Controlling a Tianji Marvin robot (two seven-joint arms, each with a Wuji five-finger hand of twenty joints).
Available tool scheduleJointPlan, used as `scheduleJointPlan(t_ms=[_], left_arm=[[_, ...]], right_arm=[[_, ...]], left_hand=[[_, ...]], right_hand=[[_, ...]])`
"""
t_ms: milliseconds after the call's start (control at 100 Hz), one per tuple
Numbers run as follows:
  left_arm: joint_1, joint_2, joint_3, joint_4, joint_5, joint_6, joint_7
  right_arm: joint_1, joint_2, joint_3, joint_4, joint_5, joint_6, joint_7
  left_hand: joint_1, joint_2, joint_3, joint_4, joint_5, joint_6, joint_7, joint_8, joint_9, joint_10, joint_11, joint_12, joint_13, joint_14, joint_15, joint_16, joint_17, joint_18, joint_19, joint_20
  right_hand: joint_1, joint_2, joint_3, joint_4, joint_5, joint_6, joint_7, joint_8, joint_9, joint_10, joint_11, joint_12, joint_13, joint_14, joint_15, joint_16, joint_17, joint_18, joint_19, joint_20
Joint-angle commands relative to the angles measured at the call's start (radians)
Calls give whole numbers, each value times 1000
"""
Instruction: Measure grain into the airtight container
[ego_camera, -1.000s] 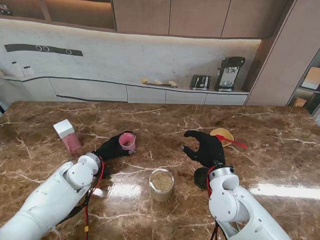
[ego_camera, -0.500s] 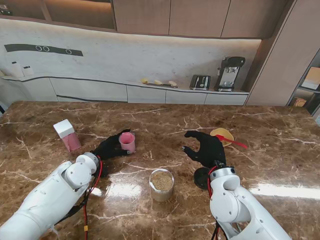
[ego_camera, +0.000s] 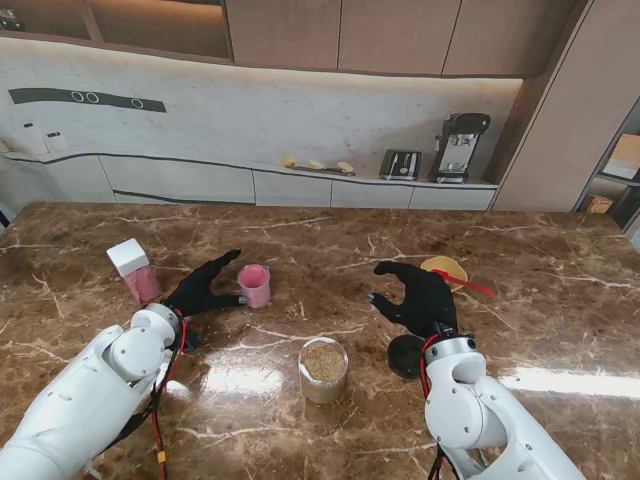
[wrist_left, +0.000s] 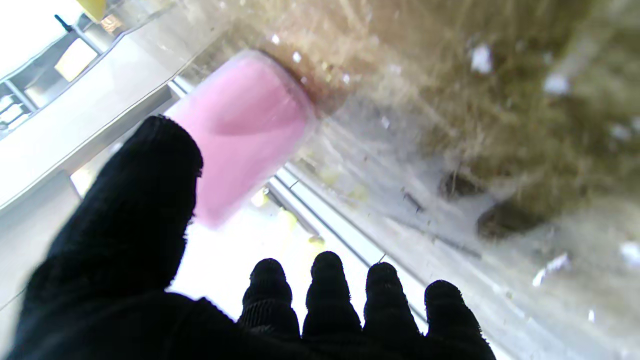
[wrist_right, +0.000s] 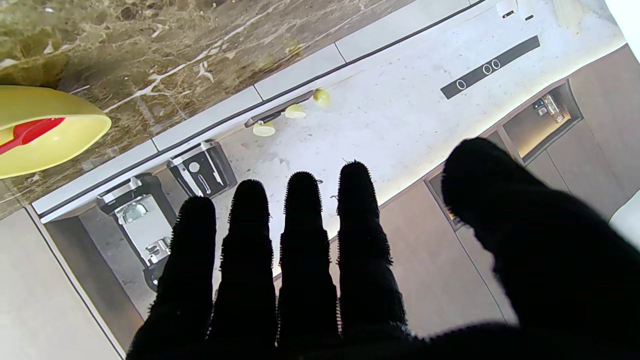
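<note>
The clear container (ego_camera: 324, 369) is sitting upright near the front edge of the marble table (ego_camera: 560, 260), roughly centred btwn the two arms & filled w/ tan grain close to its rim. A black round disc (ego_camera: 405, 355), prob. its lid, is lying just to the right of it, partly hidden under the right wrist.

The pink cup (ego_camera: 254, 285) is standing upright farther from me & to the left of the container, its long axis vertical. The left hand (ego_camera: 200, 288) is moving just left of the cup w/ fingers spread & holding nothing; whether a fingertip is touching the cup is unclear. In the left wrist view the cup (wrist_left: 240, 130) is showing just beyond the thumb (wrist_left: 135, 200), blurred.

The right hand (ego_camera: 418, 297) is hovering w/ fingers apart, empty, farther from me than the lid. Beyond it to the right a yellow bowl (ego_camera: 446, 270) w/ a red spoon (ego_camera: 462, 283) is sitting. A pink box w/ white top (ego_camera: 134, 270) is standing at far left.

Judging by layout: the container is lying nearer to me & rightward from the left hand, about equally near both wrists; the lid is clearly nearer the right hand, so capping looks like its job.
</note>
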Motion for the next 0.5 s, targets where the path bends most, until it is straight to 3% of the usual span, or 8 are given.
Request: scheduleJointPlan(t_ms=[0, 170, 290, 490], left_arm=[[26, 23, -20, -47, 13, -16, 0], [109, 48, -114, -192, 71, -50, -36], [172, 58, -177, -294, 109, -81, -43], [267, 76, -267, -454, 165, -138, -81]], right_arm=[[-14, 3, 7, -4, 0, 0, 13], [-27, 7, 25, -19, -12, -4, 22], [-38, 10, 37, -27, -27, -11, 24], [-54, 12, 49, -29, -33, -24, 26]], left_hand=[[-46, -33, -31, 13, 26, 23, 31, 23, -31, -9, -1, 0, -9, -10, -14, -3, -12, -23, 33, 36], [-51, -15, -65, 16, 50, 96, 128, 22, -22, 11, 23, -9, 2, 0, -8, -6, -8, -64, 38, 76], [-45, -3, -95, 21, 87, 140, 178, 9, -12, 25, 48, -7, 17, 11, -1, -3, -10, -69, 58, 114], [-42, 18, -122, 27, 164, 166, 224, -18, 19, 54, 108, 9, 60, 38, 11, 1, -26, -26, 106, 219]], right_hand=[[-47, 7, -16, 31, -29, -11, -19, -3, -25, -3, -14, -23, -27, -32, -19, -31, -14, -42, -20, -32], [-51, 11, -26, 32, -37, -8, -25, -5, -37, -4, -22, -35, -27, -36, -26, -39, -14, -51, -26, -40], [-52, 12, -37, 35, -46, -1, -43, -17, -42, -7, -32, -53, -24, -39, -38, -53, -8, -61, -36, -56], [-71, 32, -73, 34, -65, 7, -70, -38, -59, -4, -41, -71, -32, -45, -49, -69, -12, -70, -42, -75]])
